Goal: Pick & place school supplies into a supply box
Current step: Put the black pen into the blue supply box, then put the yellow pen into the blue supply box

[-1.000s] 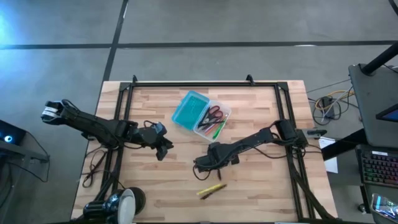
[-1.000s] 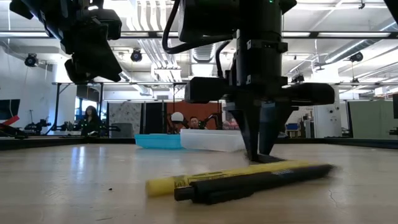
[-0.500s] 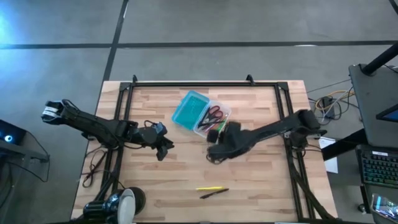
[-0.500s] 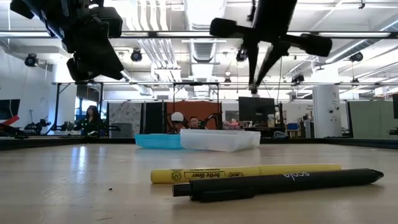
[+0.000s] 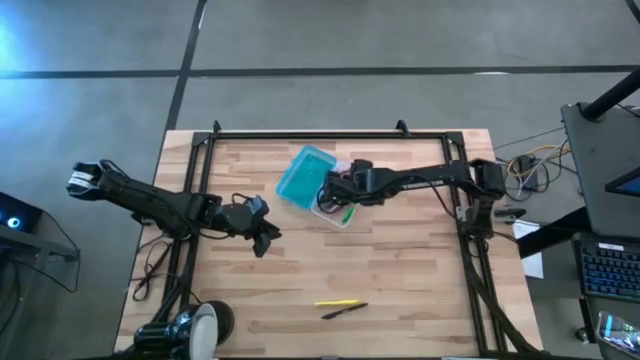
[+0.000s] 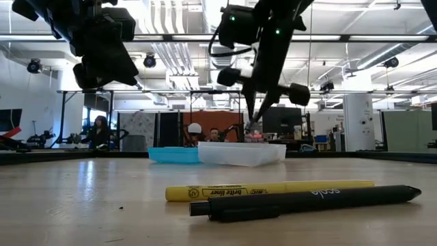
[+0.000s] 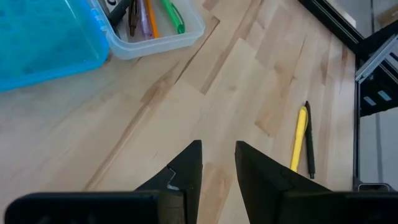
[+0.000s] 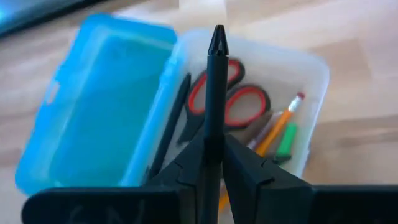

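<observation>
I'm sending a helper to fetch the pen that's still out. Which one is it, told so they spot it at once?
Start at the wooden table and look to its near edge, far from the pencil case. Two items lie side by side there: a yellow highlighter and a black pen. The pen is the dark one, nearer the table edge.

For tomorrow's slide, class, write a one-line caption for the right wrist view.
Right pincer holding a black pen upright over the clear tray with red-handled scissors, beside the teal lid.

Translucent plastic supply box point(image 5: 318, 183) on matt wooden table point(image 5: 420, 280).
</observation>
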Available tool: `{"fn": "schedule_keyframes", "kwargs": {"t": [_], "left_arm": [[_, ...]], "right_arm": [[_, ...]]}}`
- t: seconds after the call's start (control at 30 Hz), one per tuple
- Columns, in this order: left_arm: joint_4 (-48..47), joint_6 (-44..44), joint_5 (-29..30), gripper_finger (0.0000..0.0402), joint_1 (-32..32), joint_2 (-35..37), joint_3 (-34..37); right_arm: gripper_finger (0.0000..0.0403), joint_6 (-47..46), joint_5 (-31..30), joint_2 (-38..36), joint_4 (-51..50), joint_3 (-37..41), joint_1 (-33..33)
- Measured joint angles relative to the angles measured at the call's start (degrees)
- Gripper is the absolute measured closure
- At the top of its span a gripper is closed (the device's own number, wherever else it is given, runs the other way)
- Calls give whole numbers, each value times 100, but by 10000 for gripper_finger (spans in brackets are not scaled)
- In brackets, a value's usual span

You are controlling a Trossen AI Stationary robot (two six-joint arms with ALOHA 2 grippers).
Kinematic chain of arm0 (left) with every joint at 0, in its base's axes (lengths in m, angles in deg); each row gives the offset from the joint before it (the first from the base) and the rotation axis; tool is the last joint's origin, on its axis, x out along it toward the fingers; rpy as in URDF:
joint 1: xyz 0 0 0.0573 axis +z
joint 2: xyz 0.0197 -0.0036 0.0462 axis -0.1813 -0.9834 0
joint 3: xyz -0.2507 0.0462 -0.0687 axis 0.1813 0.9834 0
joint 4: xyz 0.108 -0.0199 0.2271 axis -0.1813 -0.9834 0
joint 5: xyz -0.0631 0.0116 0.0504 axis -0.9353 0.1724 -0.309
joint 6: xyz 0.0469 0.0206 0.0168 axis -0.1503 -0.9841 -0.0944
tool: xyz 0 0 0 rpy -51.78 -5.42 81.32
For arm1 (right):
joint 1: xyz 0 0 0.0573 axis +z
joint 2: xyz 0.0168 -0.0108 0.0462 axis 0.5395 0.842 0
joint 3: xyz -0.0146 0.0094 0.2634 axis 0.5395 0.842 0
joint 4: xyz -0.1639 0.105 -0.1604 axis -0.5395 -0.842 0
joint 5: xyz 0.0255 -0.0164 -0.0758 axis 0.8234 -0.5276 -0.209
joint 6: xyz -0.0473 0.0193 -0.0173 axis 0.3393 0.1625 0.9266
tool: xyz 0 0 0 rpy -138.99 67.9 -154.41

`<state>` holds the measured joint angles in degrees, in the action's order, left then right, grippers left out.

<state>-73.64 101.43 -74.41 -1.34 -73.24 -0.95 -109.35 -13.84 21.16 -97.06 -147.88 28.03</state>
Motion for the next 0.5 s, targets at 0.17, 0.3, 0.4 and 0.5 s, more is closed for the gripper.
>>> {"fn": "schedule_keyframes", "kwargs": {"t": [0.17,0.3,0.4,0.5], "left_arm": [[-1,104,1,321,0,0,0],[-2,111,2,321,0,0,0],[-2,116,2,321,0,0,-1],[-2,120,2,321,0,0,0]], "right_arm": [[339,247,327,30,29,49,-117],[303,356,351,9,60,51,-124],[274,558,413,5,43,48,-36],[249,988,426,-53,49,48,190]]}}
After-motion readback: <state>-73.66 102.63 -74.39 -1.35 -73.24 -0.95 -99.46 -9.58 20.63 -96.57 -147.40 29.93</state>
